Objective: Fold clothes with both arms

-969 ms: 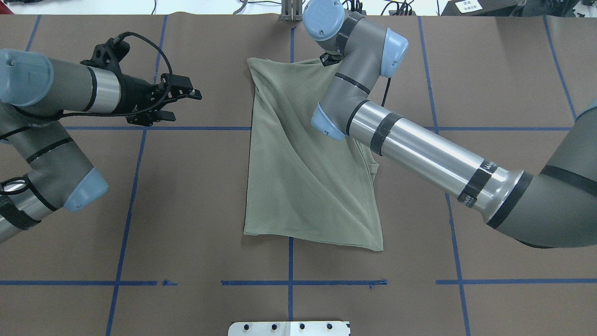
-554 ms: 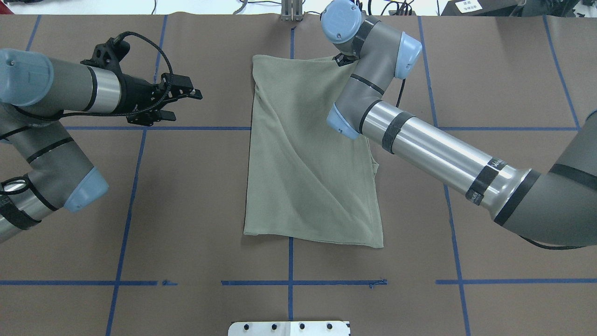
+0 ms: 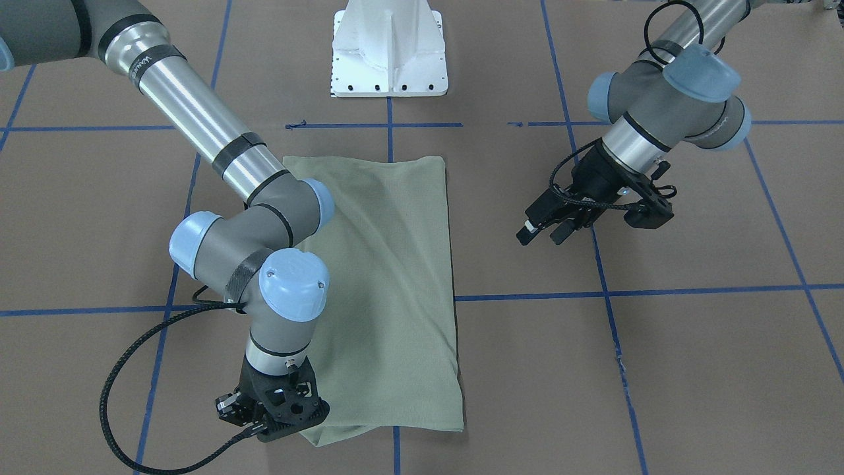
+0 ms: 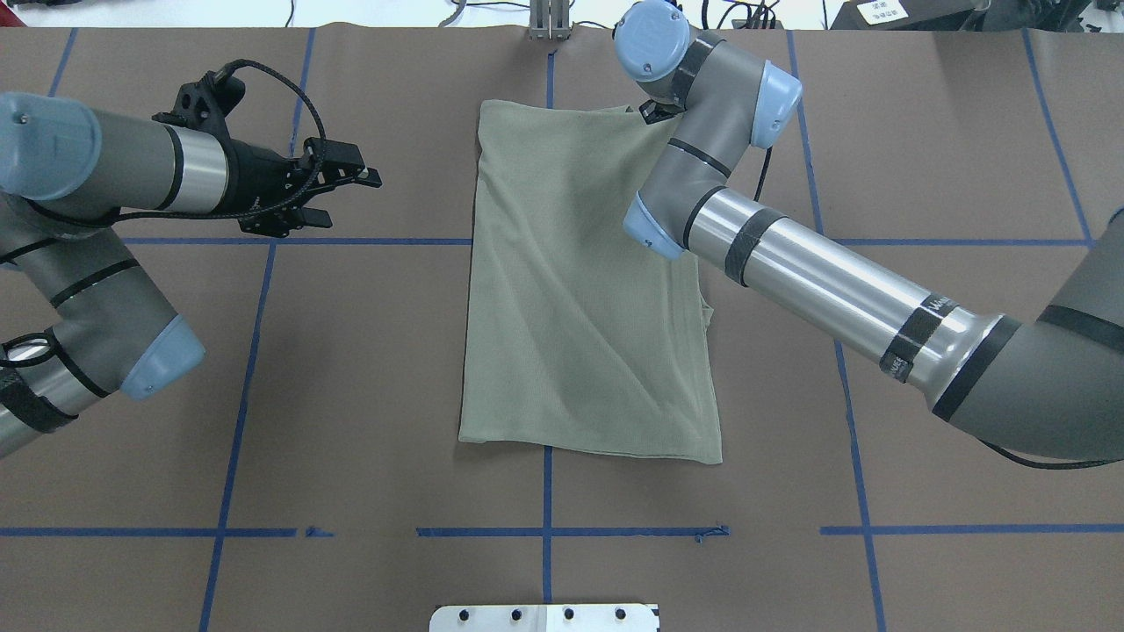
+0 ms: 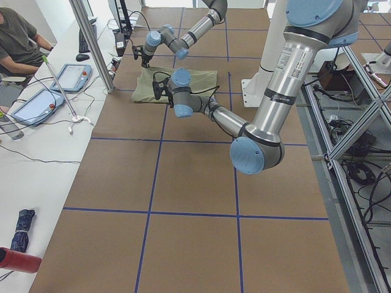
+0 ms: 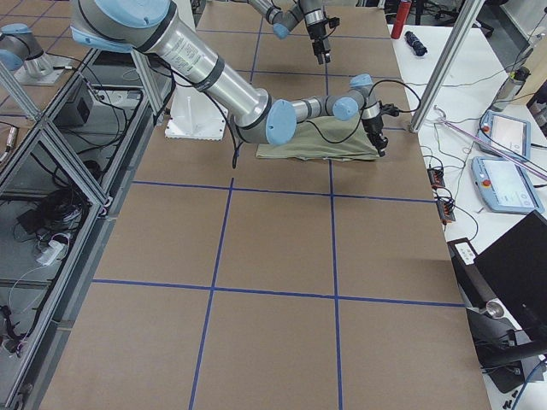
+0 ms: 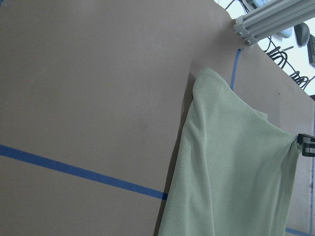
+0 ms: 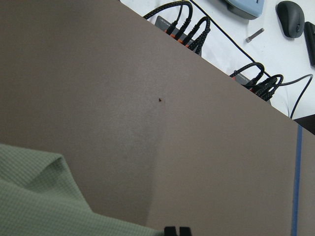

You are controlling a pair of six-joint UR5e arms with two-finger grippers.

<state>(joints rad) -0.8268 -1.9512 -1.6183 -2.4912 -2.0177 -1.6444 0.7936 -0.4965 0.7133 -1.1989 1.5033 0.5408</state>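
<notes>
The pale sage-green shirt (image 4: 580,290) lies folded into a tall rectangle at the table's middle; it also shows in the front view (image 3: 389,277) and the left wrist view (image 7: 231,167). My right gripper (image 4: 648,112) is at the shirt's far right corner, shut on the fabric, which stretches taut toward it (image 7: 306,145). In the front view the right gripper (image 3: 290,425) sits low over that corner. My left gripper (image 4: 349,200) hovers open and empty well to the left of the shirt in the top view, to its right in the front view (image 3: 542,236). Collar, logo and tag are hidden.
The white pedestal base (image 3: 389,53) stands at the robot's side of the table. Blue tape lines (image 4: 544,531) cross the brown surface. An aluminium post (image 4: 549,22) and cables lie at the far edge. A seated person (image 5: 18,36) is at a side table with tablets.
My right gripper has moved right with the shirt's far right corner, spreading the upper layer and flattening its diagonal crease. The left arm has not moved.
</notes>
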